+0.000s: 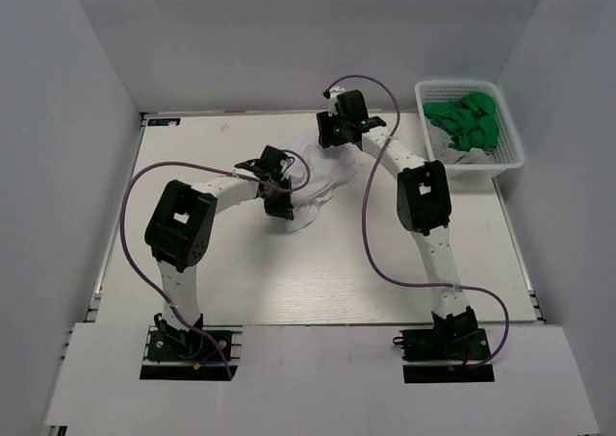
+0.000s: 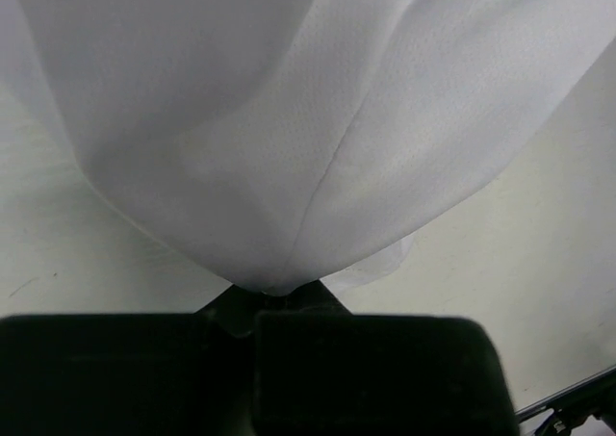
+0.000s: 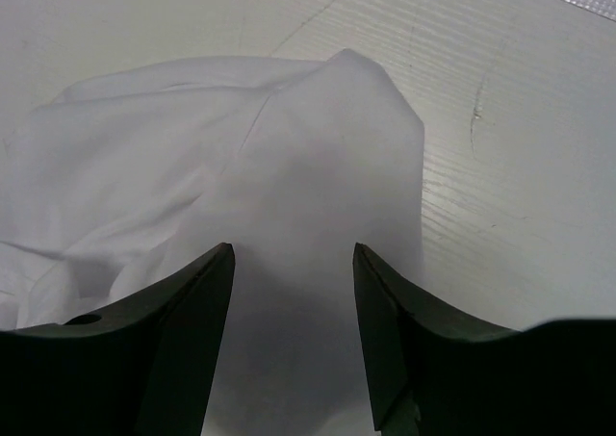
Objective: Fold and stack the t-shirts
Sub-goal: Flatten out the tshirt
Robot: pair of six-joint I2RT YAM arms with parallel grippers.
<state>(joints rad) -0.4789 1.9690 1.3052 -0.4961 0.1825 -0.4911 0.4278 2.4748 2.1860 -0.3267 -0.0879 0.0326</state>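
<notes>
A plain white t-shirt [image 1: 322, 171] lies bunched on the table between my two arms. My left gripper [image 1: 282, 208] sits at its near left edge. In the left wrist view that gripper [image 2: 274, 296] is shut on a pinched corner of the white t-shirt [image 2: 289, 118], which spreads away from the jaws. My right gripper [image 1: 332, 138] is at the shirt's far side. In the right wrist view it [image 3: 294, 258] stands open, its two fingers [image 3: 207, 296] apart over a raised fold of the t-shirt [image 3: 241, 157]. Green t-shirts [image 1: 467, 118] lie in a basket.
The white mesh basket [image 1: 512, 138] stands at the back right corner of the table [image 1: 318, 272]. Grey walls close in the left, back and right sides. Purple cables loop from both arms over the table.
</notes>
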